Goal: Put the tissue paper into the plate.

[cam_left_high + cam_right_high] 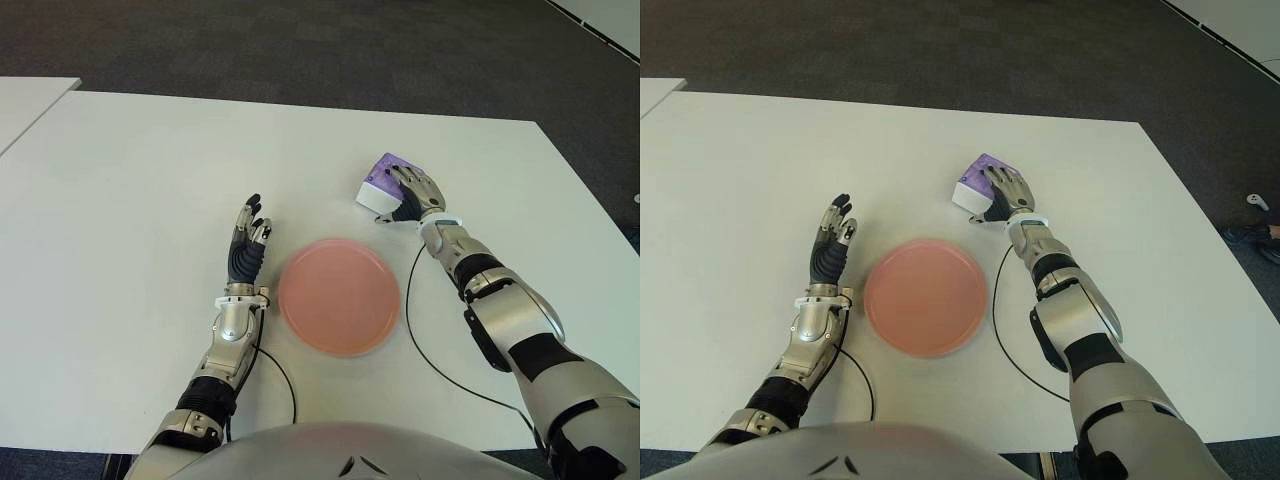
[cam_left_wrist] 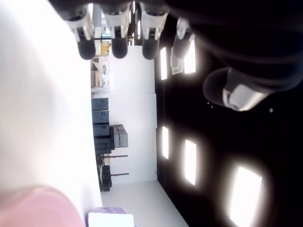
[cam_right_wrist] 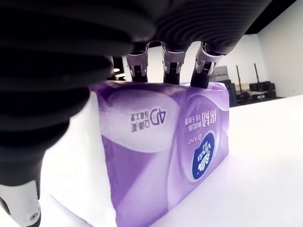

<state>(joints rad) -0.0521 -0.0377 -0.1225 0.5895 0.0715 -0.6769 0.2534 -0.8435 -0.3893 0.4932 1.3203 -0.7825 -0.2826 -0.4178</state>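
A white table (image 1: pixel 130 180) carries a pink plate (image 1: pixel 338 296). At its 1 o'clock lies the purple tissue pack (image 1: pixel 380 185), the right hand (image 1: pixel 415 192) draped over it, fingers spread. At 9 o'clock, the left hand (image 1: pixel 246 250) is spread, empty.

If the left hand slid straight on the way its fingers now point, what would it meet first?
Probably nothing: the left hand, open beside the pink plate, points away from the robot over bare white table. The plate and the tissue pack, under the right hand, lie off that line.
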